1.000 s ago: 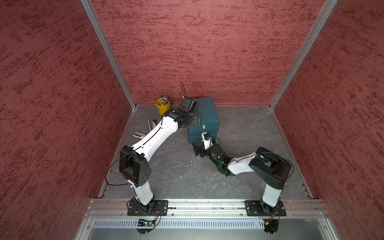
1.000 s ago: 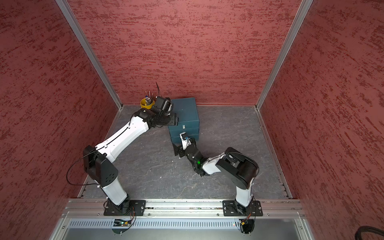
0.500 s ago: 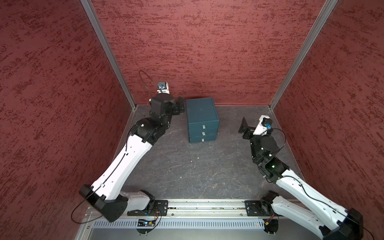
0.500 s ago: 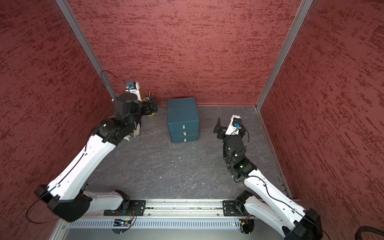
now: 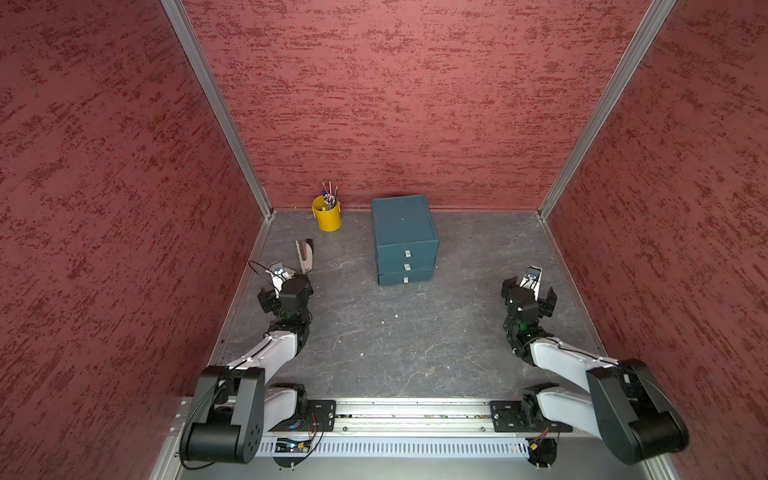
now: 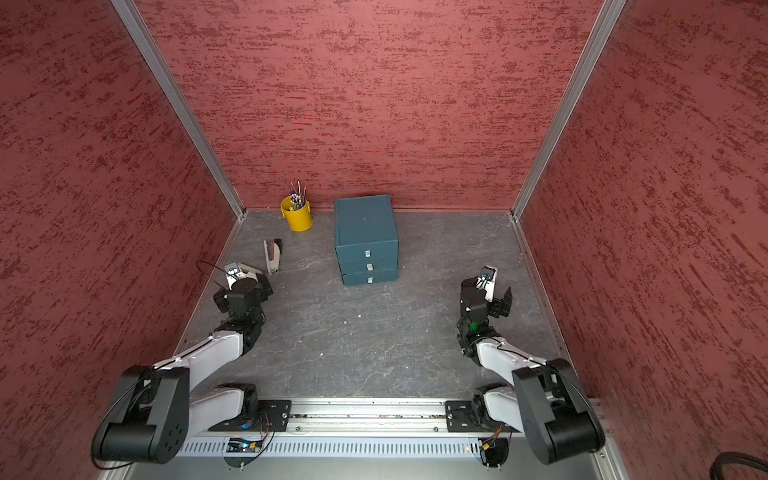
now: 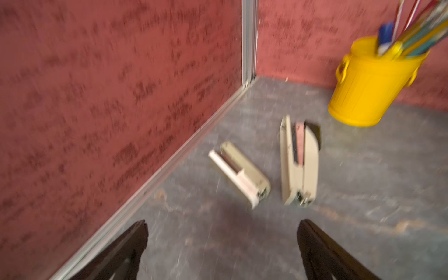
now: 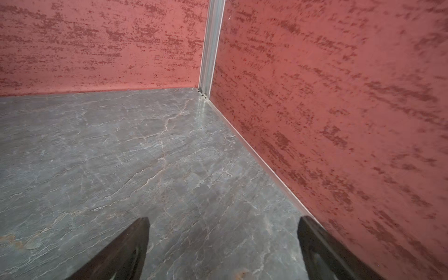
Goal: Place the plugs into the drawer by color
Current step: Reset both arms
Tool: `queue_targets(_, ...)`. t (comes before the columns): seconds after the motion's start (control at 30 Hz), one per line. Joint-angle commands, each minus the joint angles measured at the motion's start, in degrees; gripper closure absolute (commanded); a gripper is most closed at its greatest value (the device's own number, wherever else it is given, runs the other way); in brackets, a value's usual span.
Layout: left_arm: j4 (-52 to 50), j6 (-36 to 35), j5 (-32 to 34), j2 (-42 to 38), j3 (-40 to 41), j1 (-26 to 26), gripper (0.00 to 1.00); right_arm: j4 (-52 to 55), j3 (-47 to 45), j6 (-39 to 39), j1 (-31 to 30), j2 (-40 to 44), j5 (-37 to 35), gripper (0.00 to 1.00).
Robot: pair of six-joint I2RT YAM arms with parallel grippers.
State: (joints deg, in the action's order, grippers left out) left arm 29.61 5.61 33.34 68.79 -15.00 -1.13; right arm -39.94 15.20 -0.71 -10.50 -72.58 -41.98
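The left hand (image 7: 222,223) and right hand (image 8: 224,219) hang wide open above the grey stone-patterned surface (image 8: 121,150), holding and touching nothing. Just beyond the left hand lie two beige staplers (image 7: 242,174), with a yellow plastic bucket of pens (image 5: 327,218) farther back. The dark teal three-drawer box (image 5: 405,239) stands by the back wall; the plugs cannot be seen.

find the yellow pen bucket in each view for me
Top view: yellow pen bucket against the back wall, beside the teal drawer unit.
Top view: same spot.
Left wrist: in view, just beyond the stapler closest to it.
Right wrist: not in it.
Shared landmark: that stapler.
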Motion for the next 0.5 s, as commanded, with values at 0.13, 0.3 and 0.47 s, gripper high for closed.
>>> queue_targets(0.13,27.3,0.0,-18.4,9.5,1.5,2.6,0.0,-15.2,3.6,0.7,7.0,-11.8,31.8,0.01)
queue_targets(0.3,33.4,-8.0,-26.0,20.6,-2.4,-0.6,0.0,-20.7,3.3,-1.2,11.4,-16.9,41.0,0.02)
queue_targets(0.47,30.5,-3.7,-32.5,19.7,-2.8,4.2,0.0,-20.4,2.8,-1.0,11.5,-16.3,41.1,0.01)
